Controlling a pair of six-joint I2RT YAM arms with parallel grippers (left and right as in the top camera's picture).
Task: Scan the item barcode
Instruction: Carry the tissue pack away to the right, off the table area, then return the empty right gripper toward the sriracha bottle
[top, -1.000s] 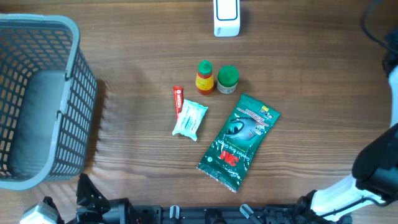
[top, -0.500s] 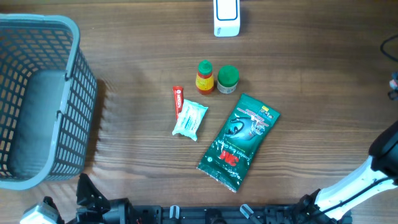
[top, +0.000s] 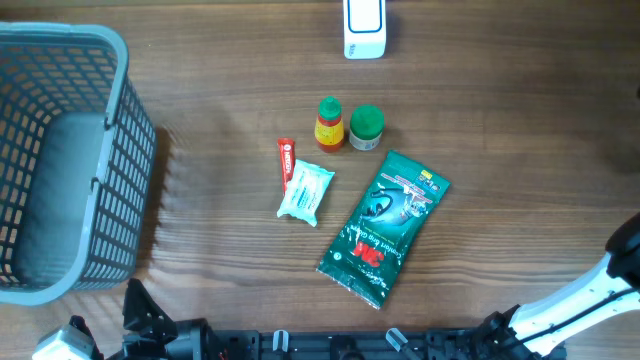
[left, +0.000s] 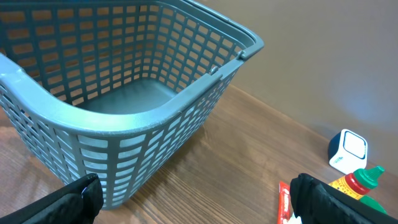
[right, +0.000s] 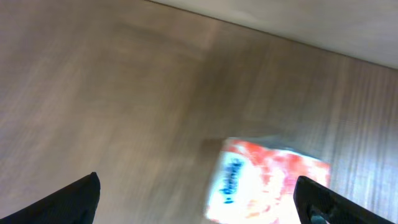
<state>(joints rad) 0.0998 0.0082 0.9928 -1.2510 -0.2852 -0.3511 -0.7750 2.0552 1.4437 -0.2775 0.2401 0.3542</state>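
Left gripper (left: 196, 198): I read the fingers spread wide, nothing between them. Right gripper (right: 198, 198): fingers equally wide, empty; its view is blurred. From overhead, left arm (top: 150, 318) sits tucked low, near-left; right arm (top: 560, 300) angles out toward the right.

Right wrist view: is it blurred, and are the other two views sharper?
Right wrist view: yes, motion-blurred; the red-and-white packet is smeared and its print is unreadable. Overhead view: sharp; the green pouch shows clear print, and the basket throws a soft shadow on the wood. Left wrist view: sharp on the basket.
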